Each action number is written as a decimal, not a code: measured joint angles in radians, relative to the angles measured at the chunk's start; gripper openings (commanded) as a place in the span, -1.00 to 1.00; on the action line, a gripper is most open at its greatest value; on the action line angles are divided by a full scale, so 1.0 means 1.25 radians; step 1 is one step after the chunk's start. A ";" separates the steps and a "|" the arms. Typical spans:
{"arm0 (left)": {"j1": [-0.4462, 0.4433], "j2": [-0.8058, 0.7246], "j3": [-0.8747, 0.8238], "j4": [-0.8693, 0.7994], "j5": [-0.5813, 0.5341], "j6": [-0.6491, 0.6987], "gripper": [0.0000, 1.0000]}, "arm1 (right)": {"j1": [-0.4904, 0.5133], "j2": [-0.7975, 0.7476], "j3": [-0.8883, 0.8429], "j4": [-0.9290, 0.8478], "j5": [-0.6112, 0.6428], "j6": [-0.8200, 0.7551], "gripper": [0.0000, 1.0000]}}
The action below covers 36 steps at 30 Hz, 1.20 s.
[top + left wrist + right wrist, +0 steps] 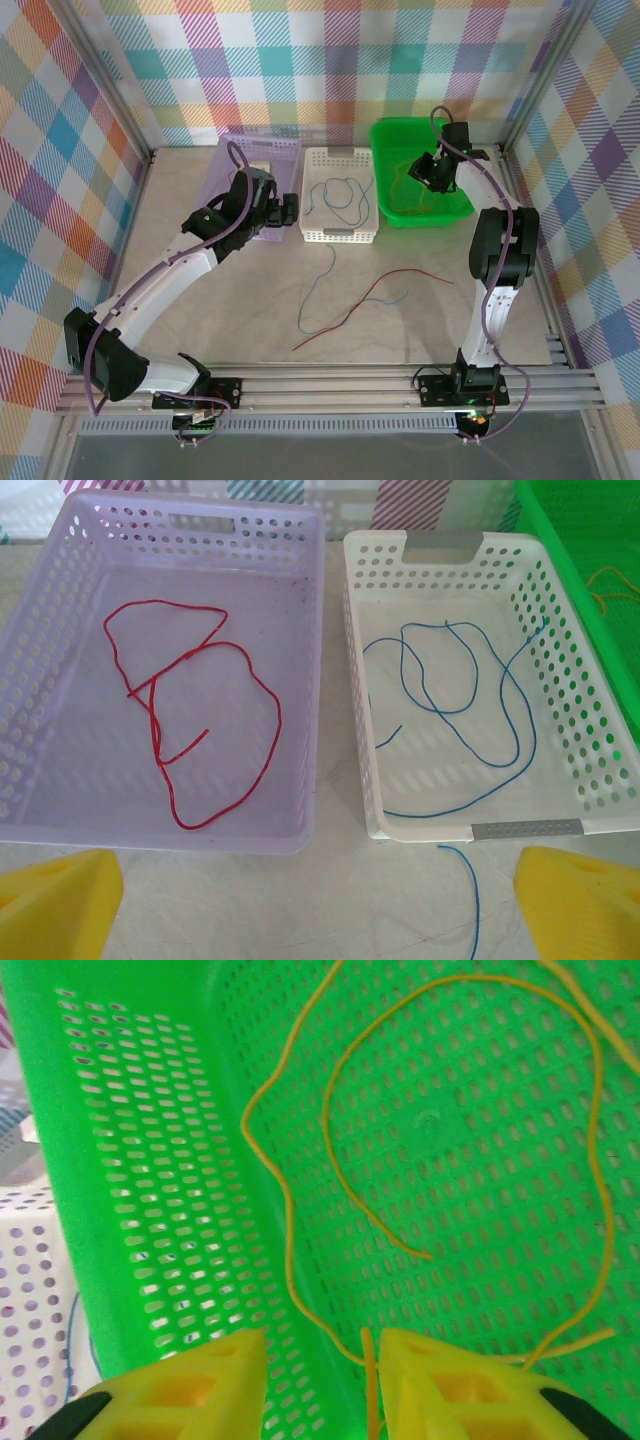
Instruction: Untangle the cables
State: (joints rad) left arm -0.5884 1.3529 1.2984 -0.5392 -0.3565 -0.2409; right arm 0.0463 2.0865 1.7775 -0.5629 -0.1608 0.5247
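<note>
Two cables lie nearest the arm bases on the open counter [230, 310]: a loose red cable [375, 290] running slantwise, and a loose blue cable [316, 290] whose far end reaches the near rim of the white basket [430, 545]. Beyond them three baskets stand side by side. Left: purple basket [60, 610], holding a coiled red cable [278, 718]. The left gripper [292, 212] hovers over its near right corner, fingers spread wide — grasping nothing. Centre: the white basket, holding a looped blue cable [445, 712]. Right: green basket [120, 1160], holding a yellow-orange cable [330, 1130] that lies in loose curves on its floor. The right gripper [320, 1345] hangs over this basket with jaws parted — one strand of the yellow-orange cable runs through the gap, close beside one finger, not clamped.
</note>
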 measured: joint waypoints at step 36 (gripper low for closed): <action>0.000 0.021 0.000 0.000 0.025 0.002 1.00 | 0.137 -0.044 0.236 -0.282 0.293 -0.214 0.33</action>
State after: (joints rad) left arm -0.5884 1.3796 1.2987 -0.5396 -0.3256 -0.2386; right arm 0.2180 2.0315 2.0720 -0.9150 0.2054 0.2577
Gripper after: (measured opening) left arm 0.999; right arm 0.662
